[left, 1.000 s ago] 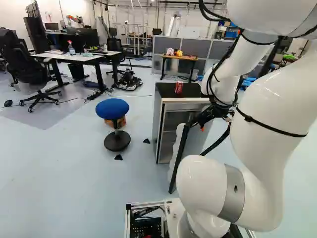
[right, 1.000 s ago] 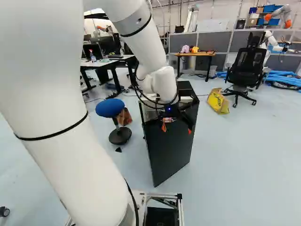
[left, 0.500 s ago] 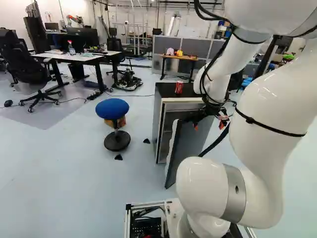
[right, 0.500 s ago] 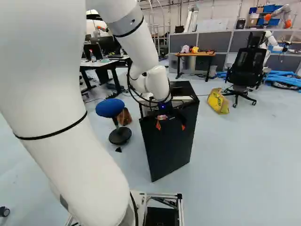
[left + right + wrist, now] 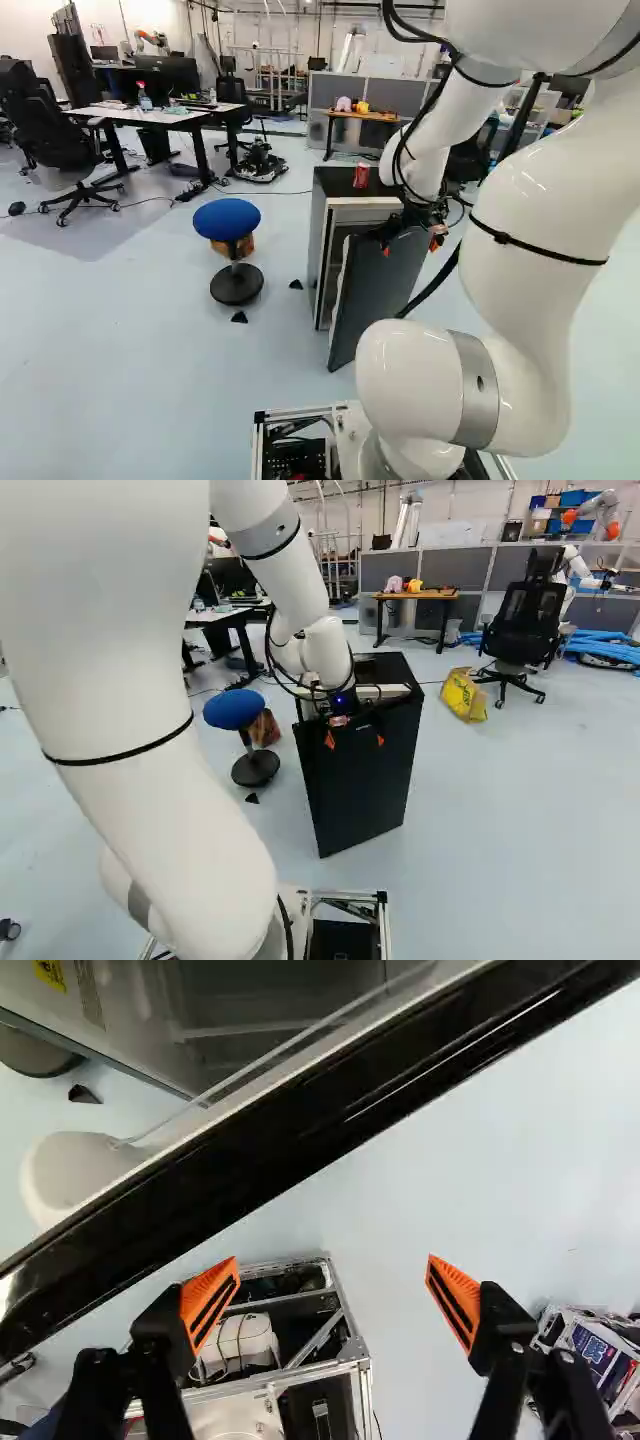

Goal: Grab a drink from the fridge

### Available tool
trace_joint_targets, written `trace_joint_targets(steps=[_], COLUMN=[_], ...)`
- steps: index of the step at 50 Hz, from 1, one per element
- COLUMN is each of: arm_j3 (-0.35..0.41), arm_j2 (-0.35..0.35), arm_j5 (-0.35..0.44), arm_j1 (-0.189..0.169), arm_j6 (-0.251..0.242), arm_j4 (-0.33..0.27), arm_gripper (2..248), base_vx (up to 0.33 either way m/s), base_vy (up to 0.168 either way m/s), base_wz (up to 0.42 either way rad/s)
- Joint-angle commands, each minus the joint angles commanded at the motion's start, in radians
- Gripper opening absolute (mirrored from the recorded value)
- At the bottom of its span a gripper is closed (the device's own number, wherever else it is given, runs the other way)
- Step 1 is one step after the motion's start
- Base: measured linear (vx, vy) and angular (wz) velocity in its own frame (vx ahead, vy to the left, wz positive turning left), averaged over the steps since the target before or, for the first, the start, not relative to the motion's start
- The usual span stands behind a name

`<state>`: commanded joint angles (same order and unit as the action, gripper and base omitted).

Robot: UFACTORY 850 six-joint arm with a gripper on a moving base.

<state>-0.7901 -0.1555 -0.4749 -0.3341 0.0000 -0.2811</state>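
Currently, the arm [image 5: 430, 160] bends downward, its jaws spread wide; the opened door [image 5: 375, 300] stands near them, the red can [image 5: 361, 176] farther beyond, on the fridge [image 5: 335, 184].

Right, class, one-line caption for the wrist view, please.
Open, orange-padded fingers beside the black edge of the open door, with the fridge beyond it.
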Motion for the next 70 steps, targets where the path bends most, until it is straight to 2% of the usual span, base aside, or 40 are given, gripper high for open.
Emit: trace_joint_targets(steps=[39,70], arm_j3=[-0.136,-0.25], arm_j2=[-0.111,-0.199], arm_j5=[0.001,0.001], arm_j1=[0.058,0.096], arm_j6=[0.0,0.0], arm_j4=[0.002,0.068], arm_gripper=[247,247], base_vx=[0.0,0.0], base_vy=[0.0,0.0], base_wz=[0.0,0.0])
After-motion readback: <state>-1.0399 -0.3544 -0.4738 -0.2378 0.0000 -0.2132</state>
